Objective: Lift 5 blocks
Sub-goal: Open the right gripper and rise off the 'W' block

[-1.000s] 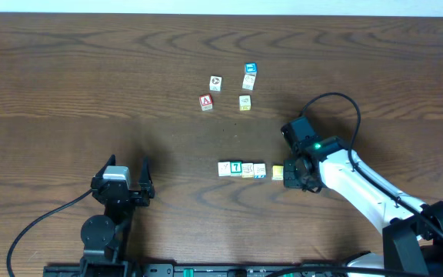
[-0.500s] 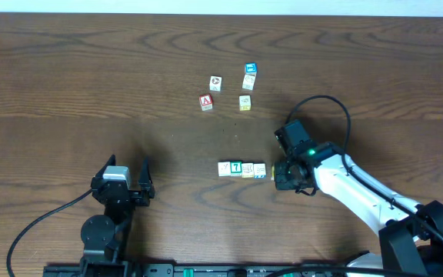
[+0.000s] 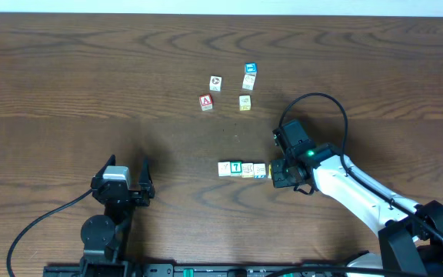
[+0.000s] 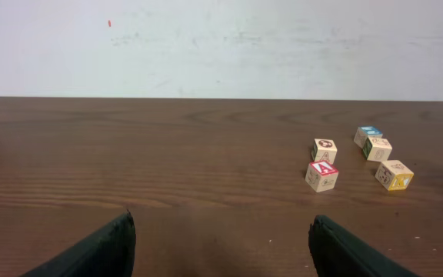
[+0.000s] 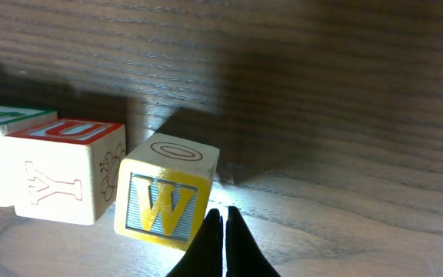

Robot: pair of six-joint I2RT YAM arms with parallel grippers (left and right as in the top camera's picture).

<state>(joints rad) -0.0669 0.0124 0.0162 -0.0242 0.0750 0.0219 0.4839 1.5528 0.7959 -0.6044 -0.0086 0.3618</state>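
Right claw (image 5: 223,229) closed, fingertips pressed together, gripping nothing; tips sit at the lower right edge of the yellow W block (image 5: 166,194). That block ends the row of blocks (image 3: 241,168) on the tabletop (image 3: 91,77), just beside a red-topped Y block (image 5: 68,175). Left claw (image 4: 221,250) wide open and empty, well apart at near left. Red A cube (image 3: 205,101) lies in a loose cluster farther back

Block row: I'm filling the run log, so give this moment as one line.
right gripper: shut, tips by W block | block row: on table, none lifted | left gripper: open, empty
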